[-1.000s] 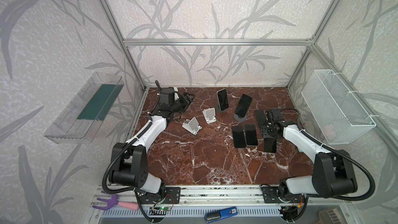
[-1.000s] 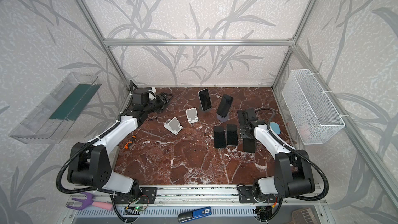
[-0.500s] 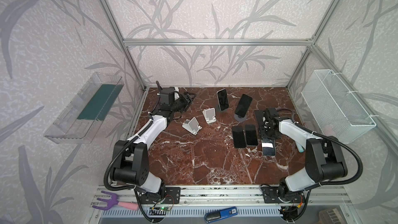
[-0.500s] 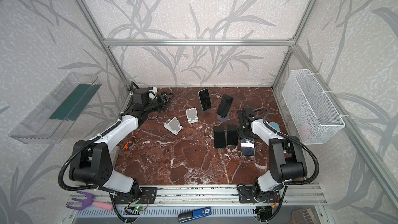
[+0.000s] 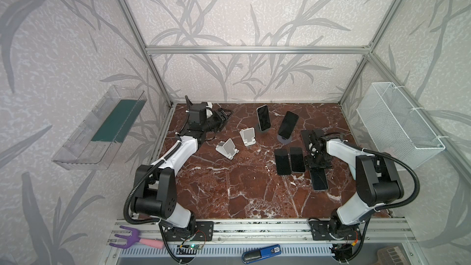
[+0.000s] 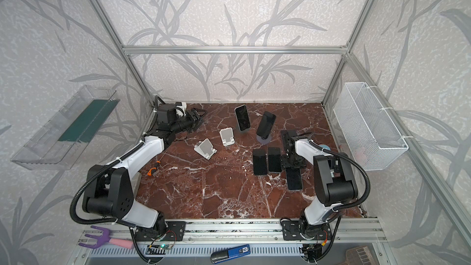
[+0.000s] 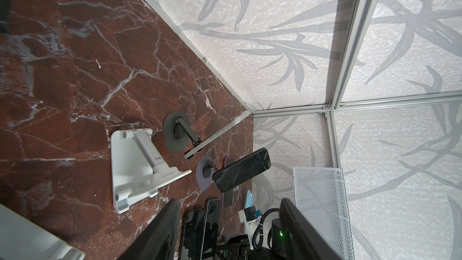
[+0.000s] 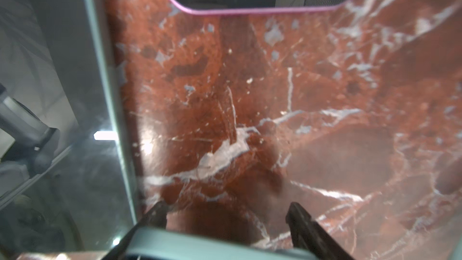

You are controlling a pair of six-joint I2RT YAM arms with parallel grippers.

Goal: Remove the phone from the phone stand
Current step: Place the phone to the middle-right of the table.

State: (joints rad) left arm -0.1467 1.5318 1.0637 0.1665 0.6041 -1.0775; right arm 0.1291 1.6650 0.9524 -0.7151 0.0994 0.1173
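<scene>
We're eyeing the phone [image 5: 288, 123] leaning on its stand [image 5: 283, 138], 11 o'clock from the nearer right hand [image 5: 317, 167]. That hand's straddling a flat phone [image 5: 319, 182], clamped or loose we can't tell; left hand [image 5: 227, 114] is gaping, empty.

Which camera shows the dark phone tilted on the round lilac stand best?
The left wrist view: the phone appears large, its screen and the stand joint plain. Both top views show the phone whole but small. The right wrist view misses it.
</scene>
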